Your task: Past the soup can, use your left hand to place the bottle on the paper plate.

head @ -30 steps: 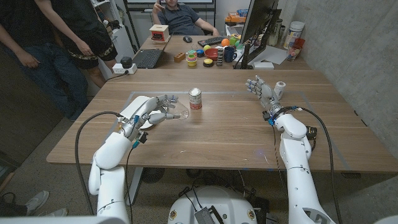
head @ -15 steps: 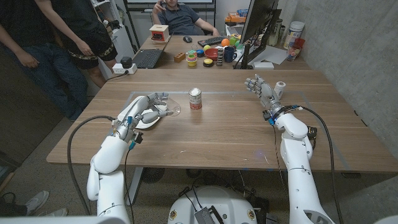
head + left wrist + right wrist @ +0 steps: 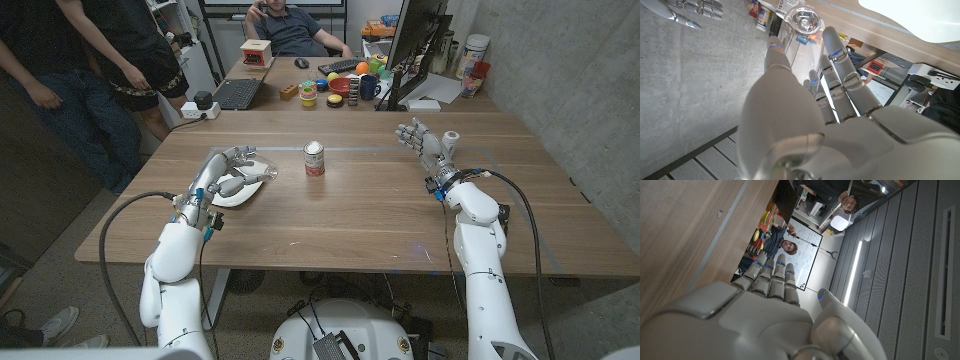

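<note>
My left hand [image 3: 225, 176] grips a clear plastic bottle [image 3: 259, 174] lying sideways, just above the white paper plate [image 3: 243, 196] at the table's left. In the left wrist view the bottle [image 3: 801, 24] sits between the thumb and the fingers [image 3: 840, 60], its round end facing the camera, with the plate [image 3: 912, 15] beside it. The soup can [image 3: 314, 158], red and white, stands upright in the middle of the table, to the right of the bottle. My right hand [image 3: 420, 140] is raised at the right with its fingers spread and nothing in it; it shows again in its own wrist view [image 3: 765, 315].
A small white container [image 3: 452, 140] stands just behind my right hand. On the far desk are a laptop [image 3: 237, 93], colourful toys [image 3: 340, 84] and a monitor [image 3: 415, 45]. People stand at the back left and one sits behind the desk.
My left hand has carried the bottle leftward, away from the soup can, and now holds it over the paper plate. The right hand has hardly moved.
</note>
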